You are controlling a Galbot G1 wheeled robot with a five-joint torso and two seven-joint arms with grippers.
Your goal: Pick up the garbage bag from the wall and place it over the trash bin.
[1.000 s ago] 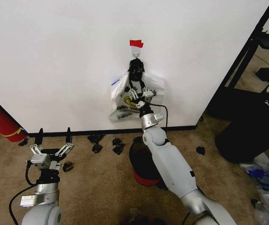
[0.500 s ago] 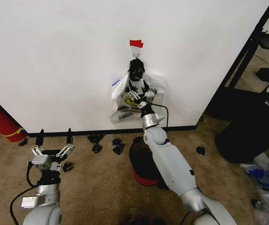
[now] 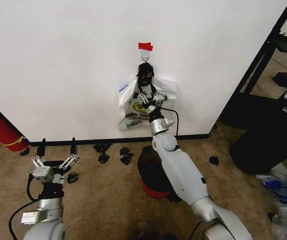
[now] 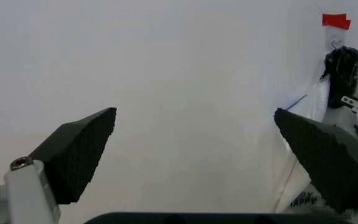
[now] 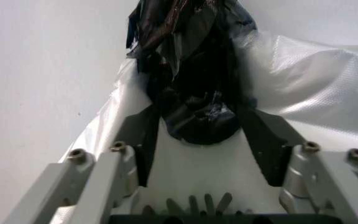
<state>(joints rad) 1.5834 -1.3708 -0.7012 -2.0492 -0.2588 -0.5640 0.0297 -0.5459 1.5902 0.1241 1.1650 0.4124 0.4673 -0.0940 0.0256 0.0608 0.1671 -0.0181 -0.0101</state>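
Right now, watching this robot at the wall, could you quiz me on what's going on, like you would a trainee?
1. True or false: the garbage bag lies on the carpet.
2. Which gripper reaches the bag: (a) left gripper, (b) right gripper?
3. What colour is the tape piece above the hook?

Key: 1 false, it hangs on the wall. 2 b; its fingers straddle the bag's dark bunched part, while the left one waits open, off to the left of the bag. 3 red.

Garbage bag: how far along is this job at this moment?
Early. Done: the right hand has reached the garbage bag hanging from the hook on the wall. In hand: its fingers straddle the dark bunched plastic, not clamped. Left: lifting it off and fitting it over the trash bin. The left hand waits open.
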